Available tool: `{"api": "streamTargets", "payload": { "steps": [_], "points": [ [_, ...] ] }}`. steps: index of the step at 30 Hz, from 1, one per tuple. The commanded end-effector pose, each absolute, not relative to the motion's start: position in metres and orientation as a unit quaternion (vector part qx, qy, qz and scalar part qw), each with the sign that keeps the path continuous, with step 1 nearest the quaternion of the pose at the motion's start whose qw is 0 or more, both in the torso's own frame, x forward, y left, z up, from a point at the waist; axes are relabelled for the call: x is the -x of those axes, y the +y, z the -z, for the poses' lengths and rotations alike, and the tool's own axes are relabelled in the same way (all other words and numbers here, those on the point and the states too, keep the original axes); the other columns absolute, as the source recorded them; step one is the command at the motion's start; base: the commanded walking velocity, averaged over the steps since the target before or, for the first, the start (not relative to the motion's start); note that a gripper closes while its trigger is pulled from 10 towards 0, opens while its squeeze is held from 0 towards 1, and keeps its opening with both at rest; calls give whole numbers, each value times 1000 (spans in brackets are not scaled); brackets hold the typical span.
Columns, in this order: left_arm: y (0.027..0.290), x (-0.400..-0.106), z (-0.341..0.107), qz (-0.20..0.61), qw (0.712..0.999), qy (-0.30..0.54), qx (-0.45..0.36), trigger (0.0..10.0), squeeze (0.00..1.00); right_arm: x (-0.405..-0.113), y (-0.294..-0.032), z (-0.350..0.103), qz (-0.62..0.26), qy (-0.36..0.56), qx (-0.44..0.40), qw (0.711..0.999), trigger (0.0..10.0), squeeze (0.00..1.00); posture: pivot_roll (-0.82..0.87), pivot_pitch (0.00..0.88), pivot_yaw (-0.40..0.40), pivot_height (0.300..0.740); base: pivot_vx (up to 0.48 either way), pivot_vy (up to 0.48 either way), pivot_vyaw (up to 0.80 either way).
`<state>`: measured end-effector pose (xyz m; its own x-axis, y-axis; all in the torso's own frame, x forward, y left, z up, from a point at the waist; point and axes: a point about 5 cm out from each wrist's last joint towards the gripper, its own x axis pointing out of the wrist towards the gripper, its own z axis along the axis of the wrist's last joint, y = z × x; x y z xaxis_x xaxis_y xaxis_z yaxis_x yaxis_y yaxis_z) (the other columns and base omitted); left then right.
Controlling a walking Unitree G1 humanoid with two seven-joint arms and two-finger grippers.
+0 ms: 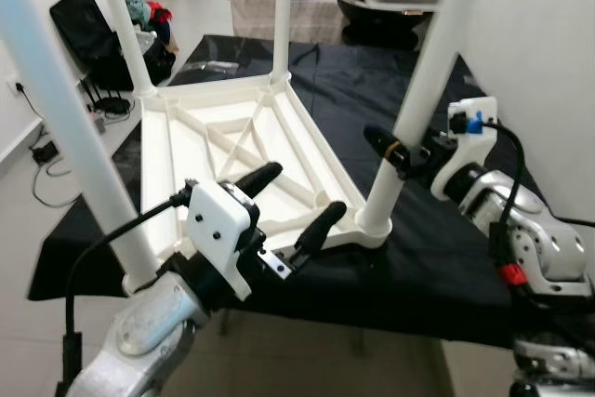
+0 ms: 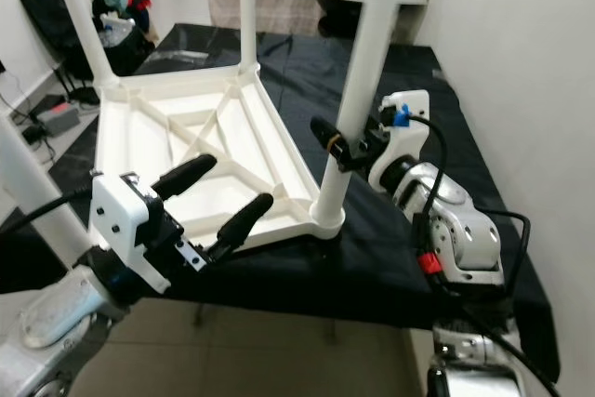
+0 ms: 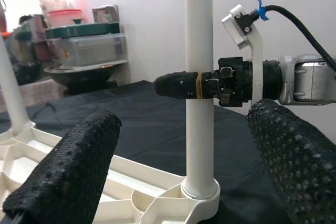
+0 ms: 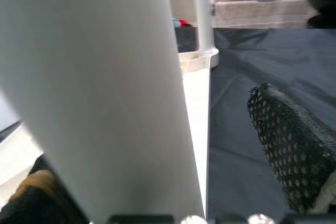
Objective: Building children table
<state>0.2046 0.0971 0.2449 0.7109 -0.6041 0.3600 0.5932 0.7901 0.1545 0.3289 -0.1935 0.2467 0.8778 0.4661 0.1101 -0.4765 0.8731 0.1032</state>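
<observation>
Left tool [image 1: 296, 202], fingers apart and holding nothing, hovers by the near corner socket [image 1: 375, 226]. Right tool [image 1: 398, 157] is clamped on the leg [image 1: 420, 90] standing there, on the inverted table [image 1: 237, 146] atop the dark tabletop [image 1: 437, 258]. Step judged: seating the last leg; next, press it home.

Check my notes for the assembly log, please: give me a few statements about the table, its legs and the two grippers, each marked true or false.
1. The white tabletop lies upside down on a black cloth. True.
2. The right gripper hangs clear of every leg. False: its fingers sit around the near right leg, above the corner socket.
3. The left gripper is open, holding nothing. True.
4. The left gripper is clamped on the tabletop's rim. False: its fingers hover spread above the near edge.
5. Four legs stand up from the tabletop's corners. True.
</observation>
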Motion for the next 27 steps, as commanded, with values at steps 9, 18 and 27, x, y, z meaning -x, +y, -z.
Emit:
{"api": "streamTargets", "payload": {
  "steps": [9,18,27],
  "points": [
    [94,-208,-243,337,921,-196,-16,10000,0,-285,-222,-268,-374,-79,-22,924,10000,0,-90,64,-74,740,0,0,0],
    [94,-209,-244,338,920,-197,-19,10000,0,-283,-227,-298,-385,-131,-42,912,10000,0,-83,63,-71,740,0,0,0],
    [92,-212,-246,341,918,-203,-18,10000,0,-302,-237,-349,-304,-186,-33,934,10000,0,-93,55,-76,740,0,0,0]
  ]
}}
